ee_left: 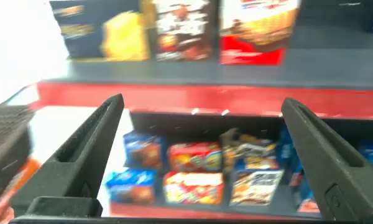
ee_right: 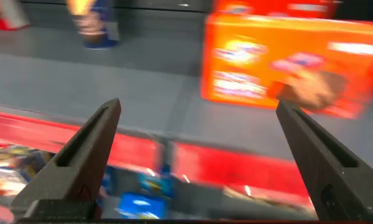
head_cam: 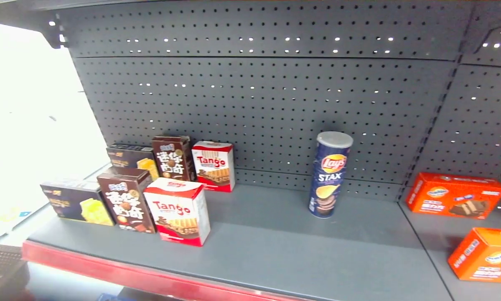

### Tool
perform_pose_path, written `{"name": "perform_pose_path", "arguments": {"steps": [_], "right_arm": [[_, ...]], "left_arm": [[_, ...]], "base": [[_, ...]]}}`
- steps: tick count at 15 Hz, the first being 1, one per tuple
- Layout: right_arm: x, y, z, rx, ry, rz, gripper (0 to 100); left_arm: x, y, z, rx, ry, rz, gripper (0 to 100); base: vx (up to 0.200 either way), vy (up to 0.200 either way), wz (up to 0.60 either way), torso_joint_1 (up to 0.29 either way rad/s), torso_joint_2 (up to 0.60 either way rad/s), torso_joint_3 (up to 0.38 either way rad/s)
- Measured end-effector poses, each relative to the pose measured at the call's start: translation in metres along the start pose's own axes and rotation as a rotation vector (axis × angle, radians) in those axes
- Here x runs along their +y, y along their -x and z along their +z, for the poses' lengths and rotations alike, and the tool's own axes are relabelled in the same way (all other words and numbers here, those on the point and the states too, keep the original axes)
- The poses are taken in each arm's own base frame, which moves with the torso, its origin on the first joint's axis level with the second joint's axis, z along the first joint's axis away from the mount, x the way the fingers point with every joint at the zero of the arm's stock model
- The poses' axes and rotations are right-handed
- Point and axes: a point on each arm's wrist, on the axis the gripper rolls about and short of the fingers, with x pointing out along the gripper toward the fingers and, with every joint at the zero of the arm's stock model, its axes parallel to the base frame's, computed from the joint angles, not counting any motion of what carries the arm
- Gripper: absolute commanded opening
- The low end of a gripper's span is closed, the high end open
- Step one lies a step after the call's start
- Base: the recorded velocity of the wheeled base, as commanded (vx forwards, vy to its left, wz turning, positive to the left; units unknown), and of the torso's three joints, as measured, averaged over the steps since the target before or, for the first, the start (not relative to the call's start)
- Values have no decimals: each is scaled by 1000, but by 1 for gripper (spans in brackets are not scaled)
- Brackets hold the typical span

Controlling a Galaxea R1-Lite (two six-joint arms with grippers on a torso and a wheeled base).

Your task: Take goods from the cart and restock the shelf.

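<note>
Left gripper (ee_left: 202, 102) and right gripper (ee_right: 198, 104) gape wide, both empty, before the shelf (head_cam: 275, 234). I should back clear of its red lip (head_cam: 129, 271) before fetching stock.

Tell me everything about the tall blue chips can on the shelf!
The chips can is a tall dark blue tube, cardboard by the look, with a pale grey lid still closed on top. Its label shows pictures of chips. It stands upright and alone on the grey shelf, a little in front of the perforated back panel, touching nothing but the shelf.
</note>
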Motion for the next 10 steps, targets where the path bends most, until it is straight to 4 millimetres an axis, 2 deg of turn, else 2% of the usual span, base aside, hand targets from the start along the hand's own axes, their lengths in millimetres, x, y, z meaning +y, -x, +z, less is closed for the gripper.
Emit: {"name": "perform_pose_path", "arguments": {"steps": [10], "right_arm": [[0,0,0,0,-3,-3,100]], "left_arm": [[0,0,0,-1,-1,0,100]], "base": [[0,0,600,3,1,2]]}}
